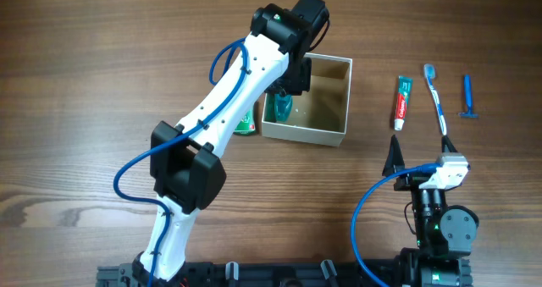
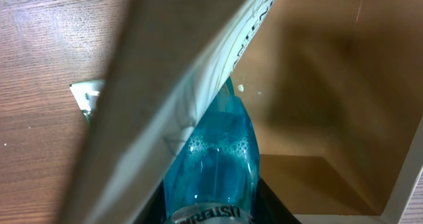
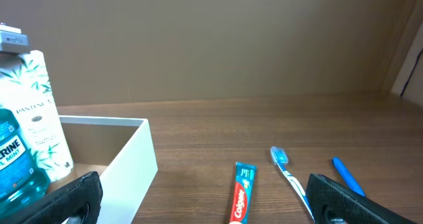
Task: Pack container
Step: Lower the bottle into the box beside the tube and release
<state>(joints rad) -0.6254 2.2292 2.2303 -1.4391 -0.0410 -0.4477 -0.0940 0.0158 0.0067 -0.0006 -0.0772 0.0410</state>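
Note:
The container (image 1: 306, 135), a white-walled box with a tan inside (image 2: 317, 85), sits at the table's middle. My left gripper (image 1: 288, 85) reaches down into its left side, shut on a blue mouthwash bottle (image 1: 282, 109). In the left wrist view the bottle (image 2: 215, 161) fills the space between the black fingers (image 2: 271, 207) of that gripper (image 2: 211, 216). A white Pantene bottle (image 2: 211, 65) slants across that view, close to the mouthwash. My right gripper (image 1: 420, 153) rests open near the front right, nothing between its jaws (image 3: 205, 191).
Right of the container (image 3: 135, 164) lie a toothpaste tube (image 1: 401, 102) (image 3: 242, 194), a toothbrush (image 1: 436, 96) (image 3: 287, 171) and a blue razor (image 1: 467, 96) (image 3: 347, 176). The Pantene bottle (image 3: 36, 118) stands upright beside the mouthwash (image 3: 13, 161). Something green (image 1: 247, 124) shows by the container's left wall.

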